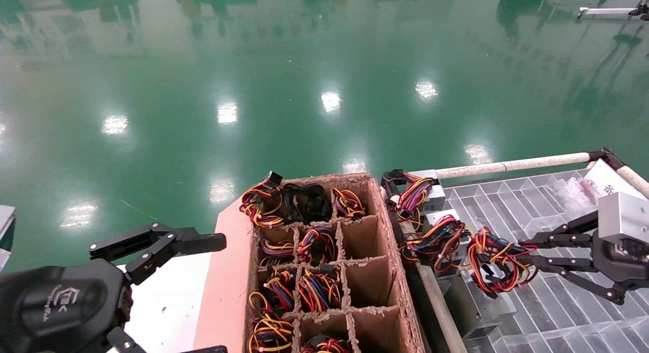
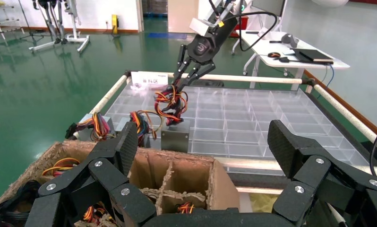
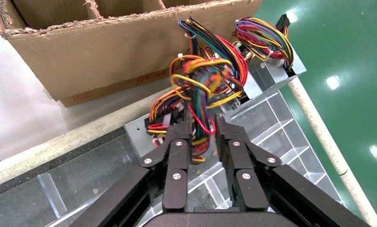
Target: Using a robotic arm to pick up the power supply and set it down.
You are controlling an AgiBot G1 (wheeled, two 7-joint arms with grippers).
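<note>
Head view: wired power supplies [image 1: 317, 290] in carton [image 1: 385, 272] cells.

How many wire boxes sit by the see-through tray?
3. One power supply at the clear tray's far corner, a second beside it, a third with wires pinched by the right gripper. Others may be hidden.

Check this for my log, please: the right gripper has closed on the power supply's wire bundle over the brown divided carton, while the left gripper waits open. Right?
Not quite. The right gripper is shut on the wire bundle of the power supply over the clear compartment tray, not the brown carton beside it, as the head view shows. The left gripper does wait open.
</note>
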